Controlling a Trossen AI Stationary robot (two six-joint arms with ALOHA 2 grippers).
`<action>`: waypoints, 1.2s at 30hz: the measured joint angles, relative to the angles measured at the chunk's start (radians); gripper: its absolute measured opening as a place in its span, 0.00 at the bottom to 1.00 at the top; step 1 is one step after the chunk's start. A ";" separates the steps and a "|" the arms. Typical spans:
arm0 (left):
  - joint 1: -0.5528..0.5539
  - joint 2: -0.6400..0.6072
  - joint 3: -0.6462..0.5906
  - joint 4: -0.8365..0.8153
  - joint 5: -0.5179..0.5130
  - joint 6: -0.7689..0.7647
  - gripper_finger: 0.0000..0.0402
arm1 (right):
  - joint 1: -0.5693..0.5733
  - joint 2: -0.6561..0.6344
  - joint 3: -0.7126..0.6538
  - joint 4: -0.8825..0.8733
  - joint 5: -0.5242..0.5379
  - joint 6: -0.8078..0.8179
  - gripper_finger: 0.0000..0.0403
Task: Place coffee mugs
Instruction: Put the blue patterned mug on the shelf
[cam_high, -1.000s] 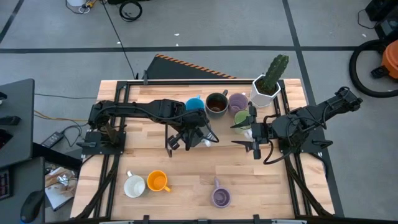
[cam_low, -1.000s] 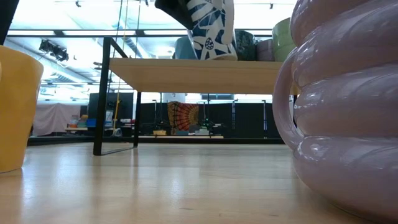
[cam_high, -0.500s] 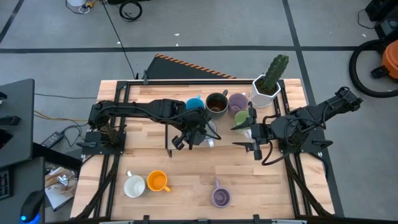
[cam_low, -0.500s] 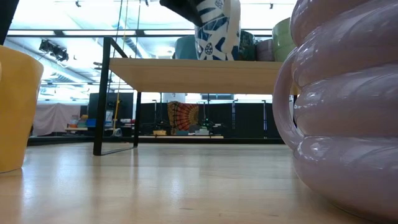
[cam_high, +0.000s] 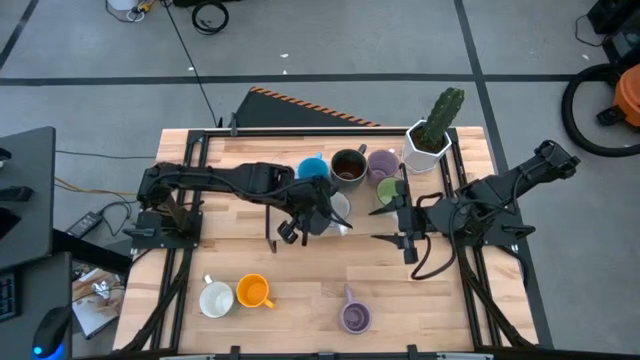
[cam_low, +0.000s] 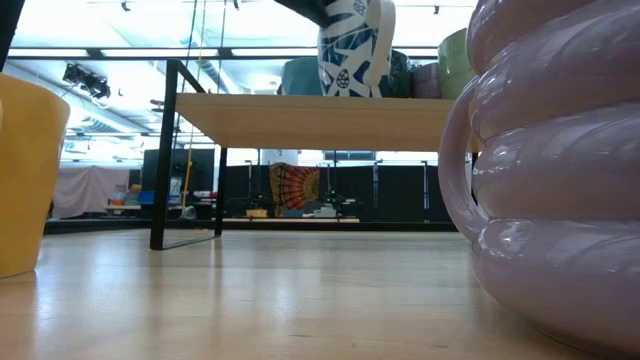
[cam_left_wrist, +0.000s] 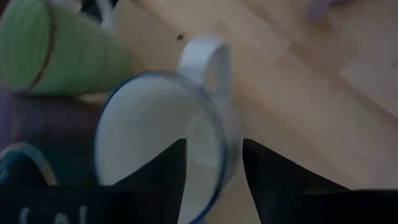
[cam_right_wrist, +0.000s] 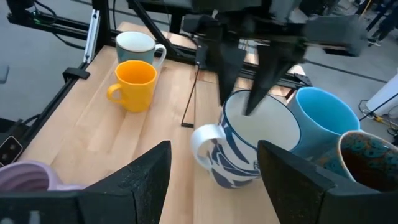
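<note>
A white mug with a blue pattern stands upright on a raised wooden shelf, next to the blue mug. The dark brown, purple and green mugs stand there too. My left gripper is open just above the patterned mug, one finger inside its rim and one outside, apparently without touching. My right gripper hangs open to the right of that mug. On the table below stand a white mug, an orange mug and a second purple mug.
A white hexagonal pot with a cactus stands at the shelf's far right corner. The shelf's black legs stand on the table. Bare wood lies between the orange mug and the near purple mug.
My left gripper has opened and let go of the patterned mug. The mug hung tilted in the gripper and now stands upright on the shelf, a little further toward the right.
</note>
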 joint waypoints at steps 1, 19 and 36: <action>-0.002 0.000 0.000 -0.002 -0.008 -0.005 0.42 | 0.000 0.000 0.000 0.000 0.001 0.000 0.61; -0.069 -0.141 -0.004 -0.055 -0.167 -0.232 0.42 | 0.001 0.011 0.000 0.020 0.007 0.003 0.61; -0.079 -0.740 -0.758 0.480 -0.129 -0.443 0.28 | -0.002 0.116 0.114 0.004 0.060 -0.077 0.55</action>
